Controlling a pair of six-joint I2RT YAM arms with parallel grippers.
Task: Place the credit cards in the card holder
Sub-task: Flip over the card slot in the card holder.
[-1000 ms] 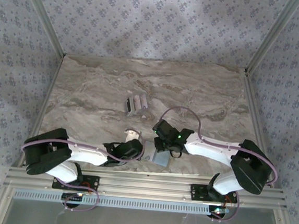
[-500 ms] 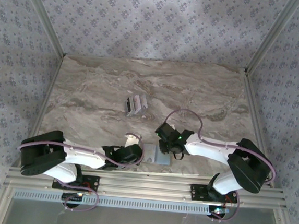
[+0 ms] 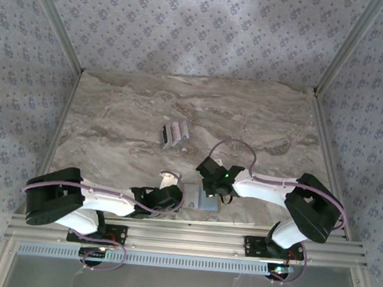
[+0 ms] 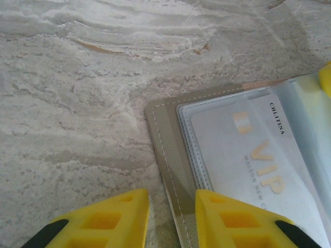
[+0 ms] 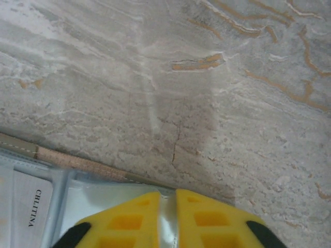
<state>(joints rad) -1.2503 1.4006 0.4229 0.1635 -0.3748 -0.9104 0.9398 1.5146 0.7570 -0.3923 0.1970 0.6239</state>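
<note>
Grey-tan card holder unmoved; right pincer edged nearer, pinching it.

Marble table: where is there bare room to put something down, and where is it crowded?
Bare: the whole far strip of the table beyond the credit cards, plus wide stretches to their left and right. Crowded: the near middle, where the left pincer and right pincer meet at the card holder.
</note>
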